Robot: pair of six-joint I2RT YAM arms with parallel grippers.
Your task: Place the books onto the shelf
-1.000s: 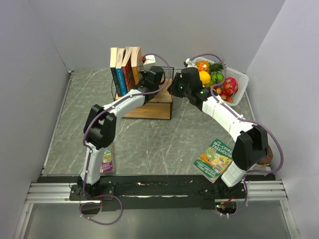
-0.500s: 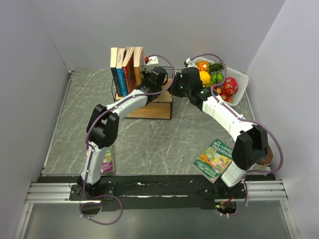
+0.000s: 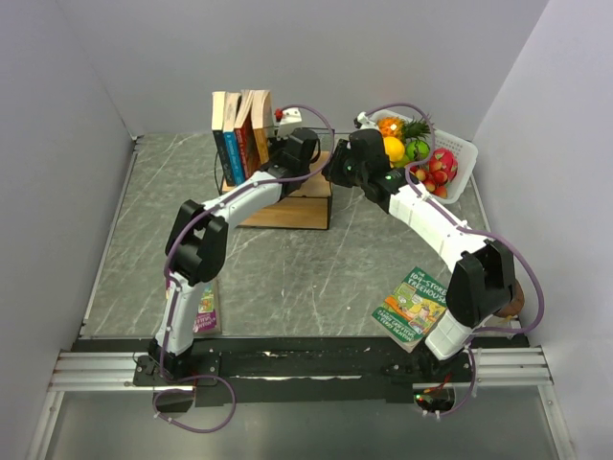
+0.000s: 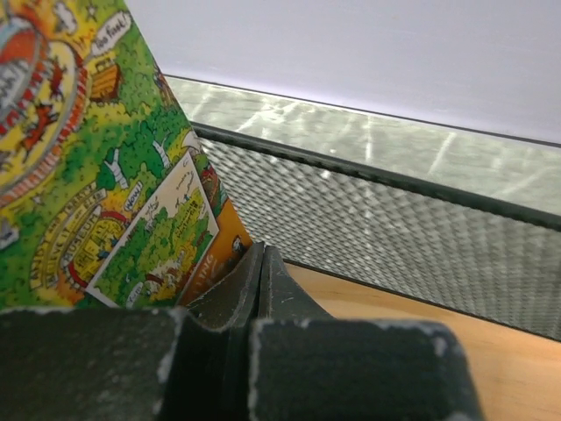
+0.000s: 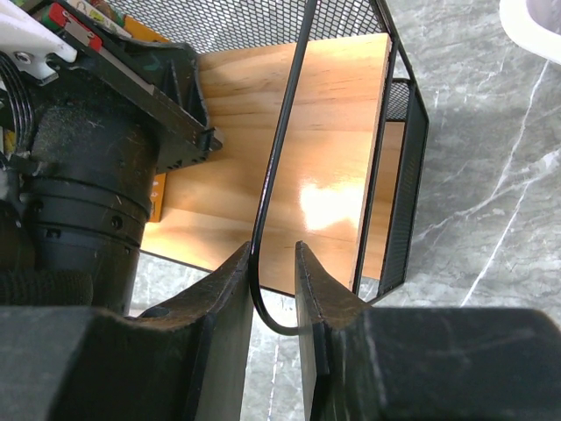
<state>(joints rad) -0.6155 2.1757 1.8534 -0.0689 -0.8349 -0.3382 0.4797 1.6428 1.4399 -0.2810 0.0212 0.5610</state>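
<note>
Several books [image 3: 241, 134] stand on the shelf [image 3: 292, 209], a green book [image 3: 414, 305] and another book [image 3: 205, 311] lie on the surface [image 3: 287, 268]; my left tool [image 4: 263, 267] is pressed together, my right tool [image 5: 273, 272] pinches the shelf's wire [image 5: 280, 149].

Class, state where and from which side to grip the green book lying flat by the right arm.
Probably pinch the green book at its near-left edge, coming low from the left: it lies flat, and the right arm crowds its right side.

The green book [image 3: 412, 305] by the table's [image 3: 287, 268] near right corner read "STOREY TREEHOUSE" (its number too small); other print was illegible
</note>
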